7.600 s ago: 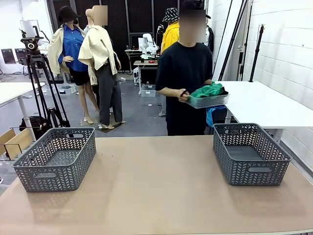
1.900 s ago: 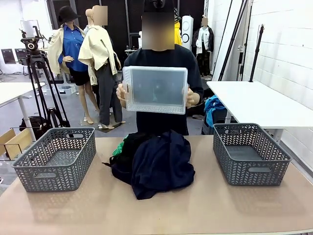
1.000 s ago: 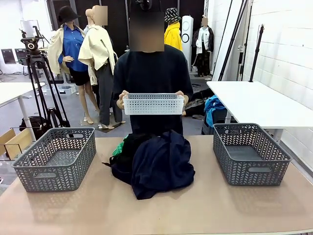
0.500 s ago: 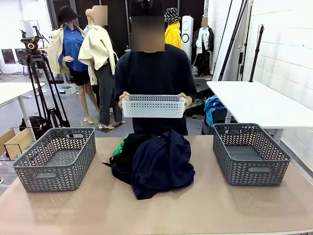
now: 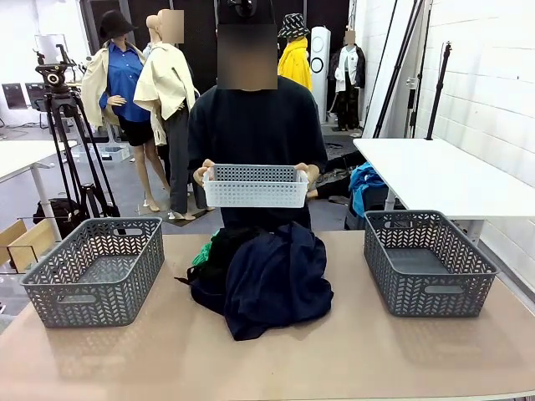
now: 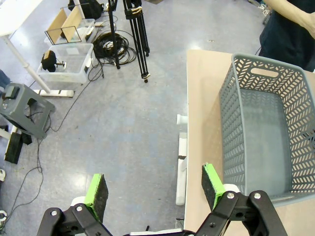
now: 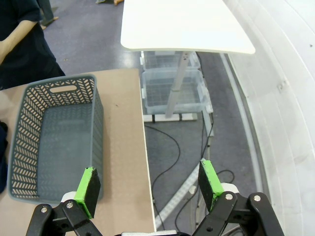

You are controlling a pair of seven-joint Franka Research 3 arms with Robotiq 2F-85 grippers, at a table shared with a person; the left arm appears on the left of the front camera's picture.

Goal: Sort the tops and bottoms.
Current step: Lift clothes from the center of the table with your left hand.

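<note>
The clothes lie in 1 crumpled heap on the middle of the table [image 5: 267, 368], nearer its far edge than its near one. A large navy garment [image 5: 280, 280] covers the top and front of the heap. Its length runs from the table's far edge toward the near edge, with a raised fold down its middle and its lower hem spread toward the robot's side. A black garment [image 5: 216, 259] bulges out from under it toward the table's left end. A bit of bright green cloth [image 5: 202, 251] shows at the heap's far left corner. Taken whole, the heap is broader across the table than it is deep.

2 grey baskets stand on the table, the left basket [image 5: 100, 302] at its left end and the right basket [image 5: 428, 296] at its right end. Each has its long axis running from the near edge to the far edge, and both are well apart from the heap.

A person [image 5: 255, 125] stands at the table's far edge and holds a white basket [image 5: 255, 189] level above it, long side across. One hand [image 5: 201, 174] grips 1 short end and the other hand [image 5: 308, 174] grips the opposite end.

The left gripper [image 6: 153, 184] hangs past the table's left edge, pointing down at the floor. Its green pads are spread wide with nothing between them. The right gripper [image 7: 147, 184] hangs likewise over the table's right edge, pointing down, its pads wide apart and holding nothing.
</note>
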